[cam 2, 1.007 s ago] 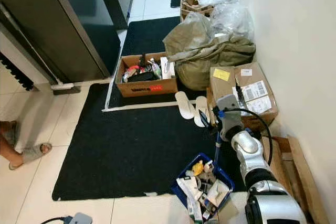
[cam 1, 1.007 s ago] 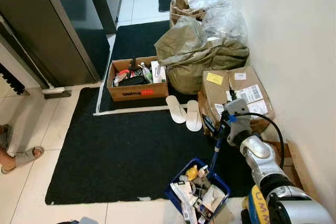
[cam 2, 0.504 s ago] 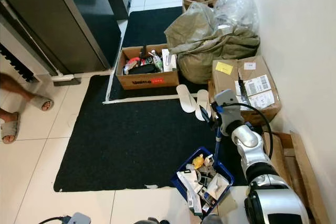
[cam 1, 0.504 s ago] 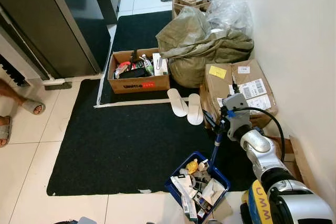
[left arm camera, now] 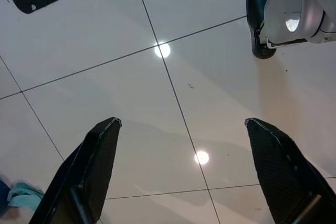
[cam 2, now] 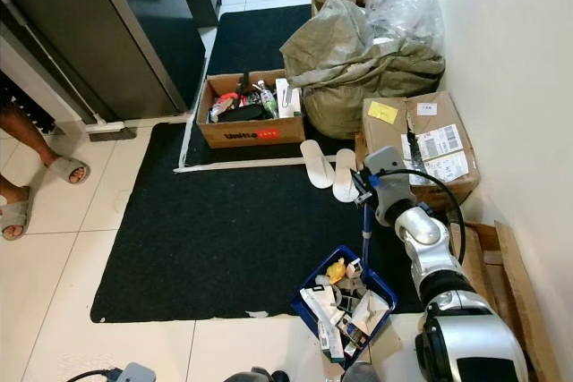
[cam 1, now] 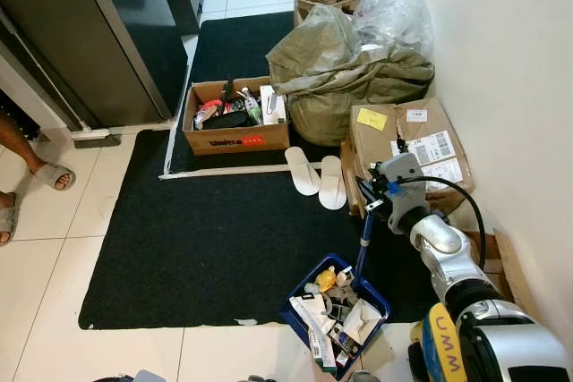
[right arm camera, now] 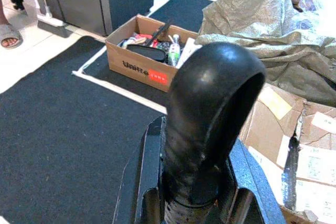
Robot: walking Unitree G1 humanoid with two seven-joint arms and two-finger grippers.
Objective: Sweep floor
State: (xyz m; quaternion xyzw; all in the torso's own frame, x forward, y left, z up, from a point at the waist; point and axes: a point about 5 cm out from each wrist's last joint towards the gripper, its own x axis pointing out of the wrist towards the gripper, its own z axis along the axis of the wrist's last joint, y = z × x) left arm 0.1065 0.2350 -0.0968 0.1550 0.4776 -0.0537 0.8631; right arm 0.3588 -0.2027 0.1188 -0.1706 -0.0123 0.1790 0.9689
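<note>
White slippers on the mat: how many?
2. Both lie side by side at the black mat's far edge: one slipper nearer the open box, the other slipper beside the taped carton.

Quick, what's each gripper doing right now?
Left gripper: open, empty, above floor tile.
Right gripper: shut on the dustpan handle.

Person (cam 1: 27, 163) cut off, perhaps standing
</note>
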